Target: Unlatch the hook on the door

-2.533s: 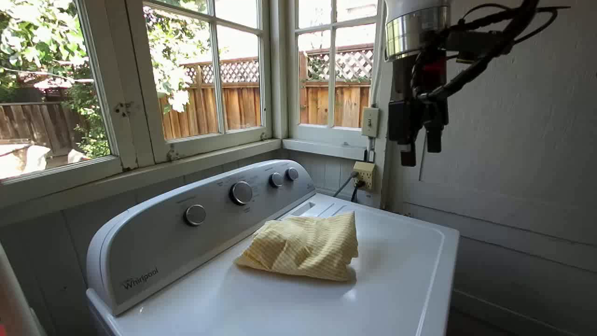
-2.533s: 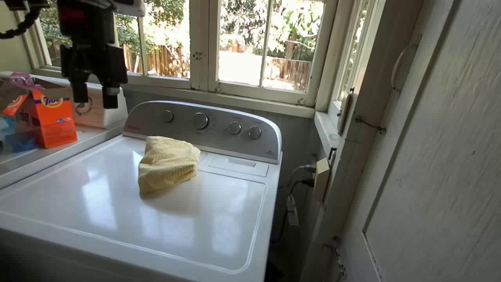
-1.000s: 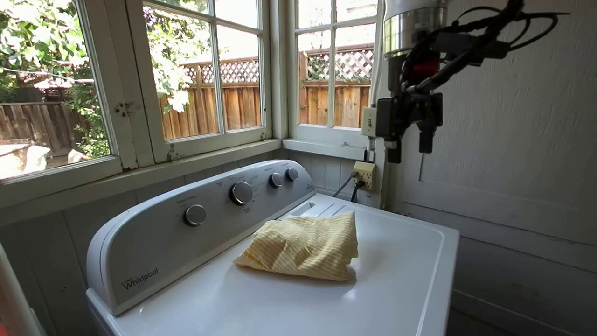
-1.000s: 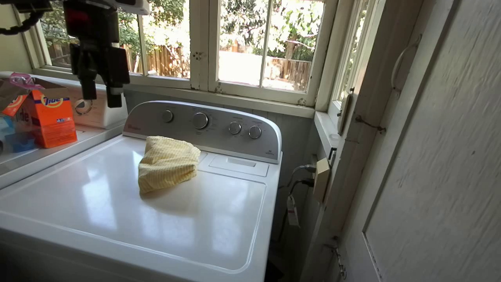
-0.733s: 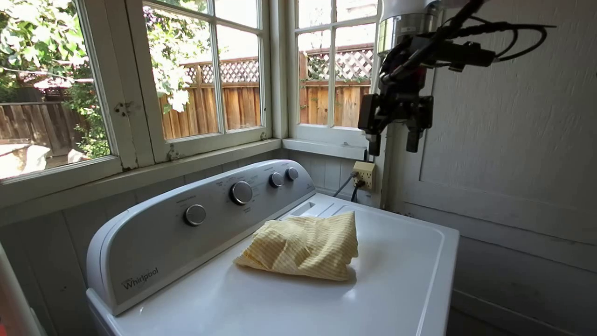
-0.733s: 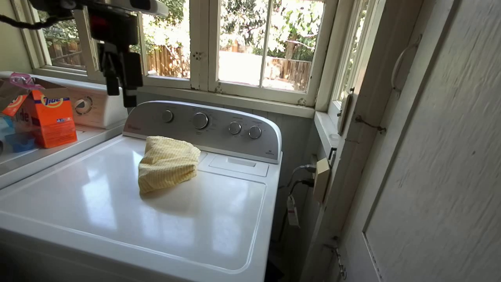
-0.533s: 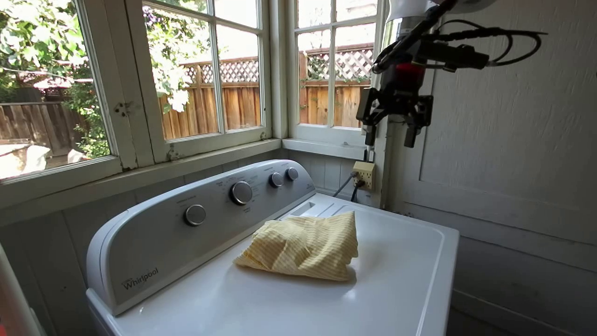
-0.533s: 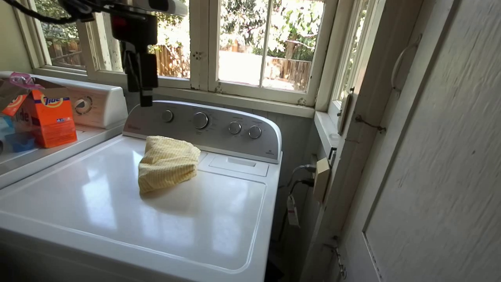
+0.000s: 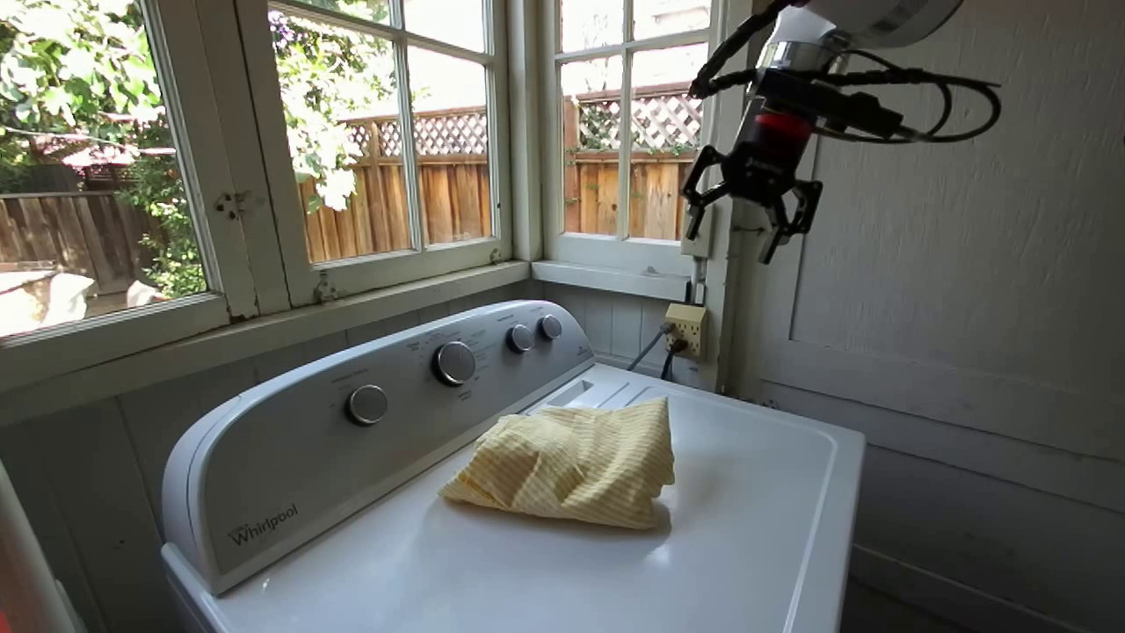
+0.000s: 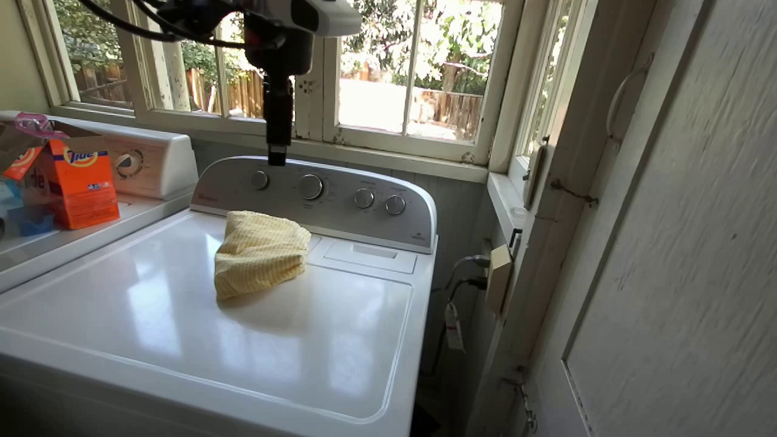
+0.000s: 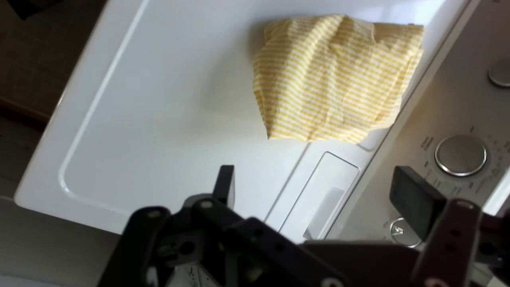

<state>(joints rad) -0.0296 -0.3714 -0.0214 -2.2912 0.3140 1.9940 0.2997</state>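
Wrist view shows your gripper (image 11: 314,179) with jaws spread, holding nothing. The thin wire hook (image 10: 573,193) spans jamb (image 10: 540,255) to panelled door (image 10: 674,243) in an exterior view; expect it light, stiff and slick, so pinch it mid-rod. Below, a glossy white Whirlpool laundry machine (image 9: 756,475) bears a striped yellow cloth (image 11: 334,79), beside multi-pane windows (image 9: 404,132).

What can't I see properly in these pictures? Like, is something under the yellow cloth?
Under the yellow cloth: the cloth hides that in every view.
The ends of the hook: too small in an exterior view.
The top of the door: cut off by the picture's top edge in both exterior views.
The print around the big knob: blurred in the wrist view.
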